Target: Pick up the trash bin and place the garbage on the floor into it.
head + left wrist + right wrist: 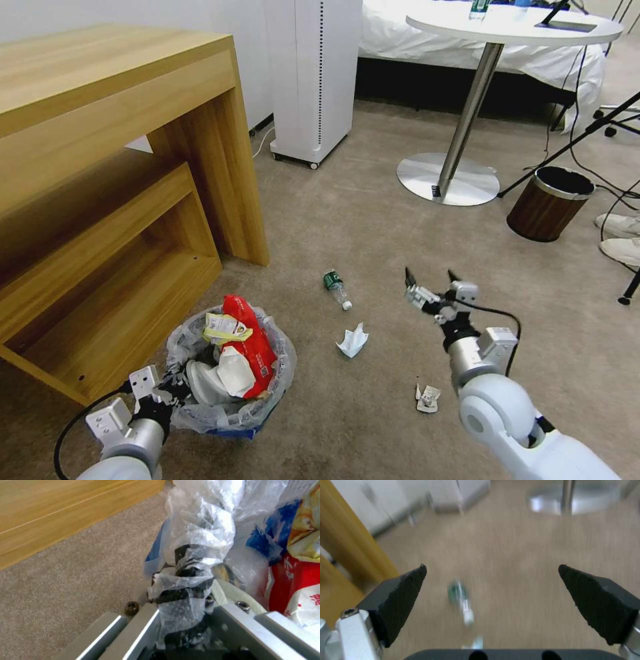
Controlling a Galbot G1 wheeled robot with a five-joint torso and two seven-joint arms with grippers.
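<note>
Left claw [175, 389] clamped on the trash bin [230, 417] rim; beyond the bin, centre your spread right claw [433, 277] over the bottle [337, 288] before descending.

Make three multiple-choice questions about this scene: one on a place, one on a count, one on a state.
1. Where does the small bottle lie?
A. inside the trash bin
B. on the carpet beyond the crumpled paper
C. on the round table

2. How many litter pieces lie loose on the floor?
A. one
B. three
C. six

3. How is the right claw?
A. open, empty
B. shut on the bottle
C. shut on the paper

Answers: 1 B, carpet surrounds it. 2 B, bottle, paper, crumpled wrapper. 3 A, its fingers stand wide apart while the left claw grips the trash bin.
</note>
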